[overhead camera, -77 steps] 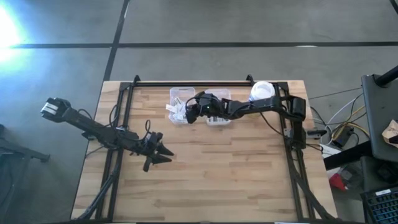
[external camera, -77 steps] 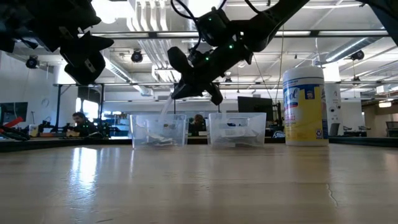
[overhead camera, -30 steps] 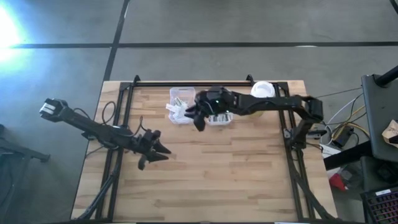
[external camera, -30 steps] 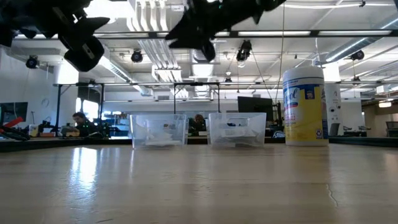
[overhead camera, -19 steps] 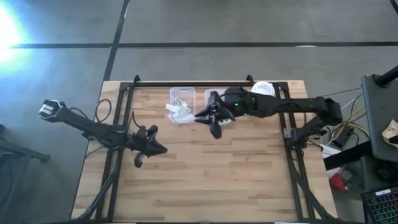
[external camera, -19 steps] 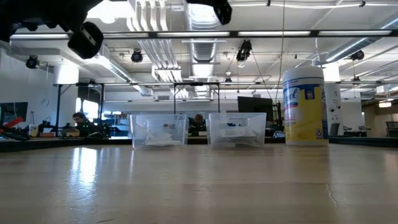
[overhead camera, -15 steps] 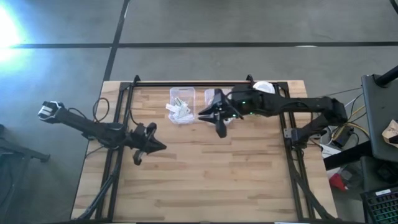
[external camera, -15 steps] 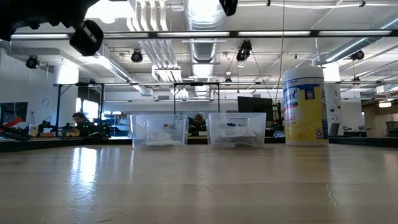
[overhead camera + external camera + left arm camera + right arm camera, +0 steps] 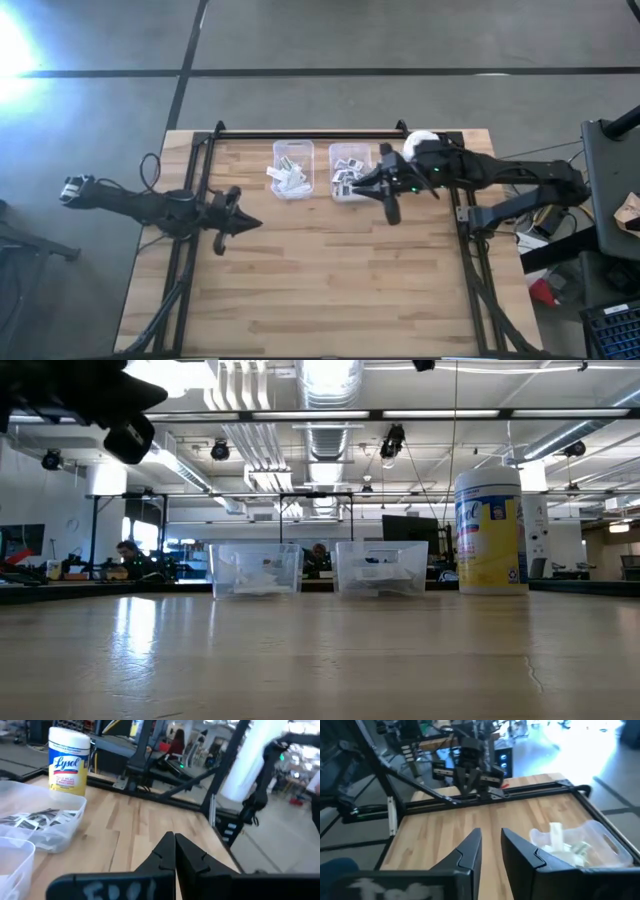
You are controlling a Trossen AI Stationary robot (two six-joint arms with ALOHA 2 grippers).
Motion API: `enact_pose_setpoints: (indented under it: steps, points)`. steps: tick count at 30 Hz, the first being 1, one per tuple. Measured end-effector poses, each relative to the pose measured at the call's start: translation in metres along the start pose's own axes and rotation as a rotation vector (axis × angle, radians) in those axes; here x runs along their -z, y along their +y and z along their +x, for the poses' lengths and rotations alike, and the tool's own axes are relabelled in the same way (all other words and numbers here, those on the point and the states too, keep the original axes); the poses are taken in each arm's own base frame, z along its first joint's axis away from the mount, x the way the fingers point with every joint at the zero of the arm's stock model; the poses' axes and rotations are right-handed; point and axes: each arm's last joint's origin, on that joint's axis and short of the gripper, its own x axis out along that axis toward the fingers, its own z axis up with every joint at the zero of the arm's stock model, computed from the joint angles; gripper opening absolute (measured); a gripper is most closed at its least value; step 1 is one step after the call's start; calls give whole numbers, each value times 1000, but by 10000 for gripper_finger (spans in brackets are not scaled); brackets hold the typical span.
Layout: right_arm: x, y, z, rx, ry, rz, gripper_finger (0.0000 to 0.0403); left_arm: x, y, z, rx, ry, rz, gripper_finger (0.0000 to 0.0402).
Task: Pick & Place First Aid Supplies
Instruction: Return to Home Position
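Since the packets in view all sit binned, pale strips in the left bin and printed squares in the right bin, both at the table's far side, sorting looks done; step in hand is prob. the return to home. Right gripper hangs just right of the right bin, near the jar; jaws part open, empty. Left gripper sits at the table's left, well apart from the bins; jaws closed on nothing. Next: fold both arms back w/o clipping bins or jar.

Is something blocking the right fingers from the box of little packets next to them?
Nothing visible does. From above, nothing shows between the right gripper and the right bin holding the packets.
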Motion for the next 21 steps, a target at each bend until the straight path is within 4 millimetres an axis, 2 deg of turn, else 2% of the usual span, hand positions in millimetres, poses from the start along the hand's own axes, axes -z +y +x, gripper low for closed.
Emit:
enact_pose_setpoints:
  steps: [4, 8, 16, 21]
  points:
    - [18, 4, -21, 32, -36, 29, 78, 2, 1, -10, 12, 27, 69, 0]
    - [38, 8, -39, -8, -104, 56, 85, 3, 2, -17, 11, 33, 130, 0]
    - [74, 7, -69, -72, -216, 89, 91, 29, 10, -23, 49, 62, 158, 0]
    - [89, 4, -81, -87, -282, 90, 83, 43, 14, -26, 62, 43, 166, 0]
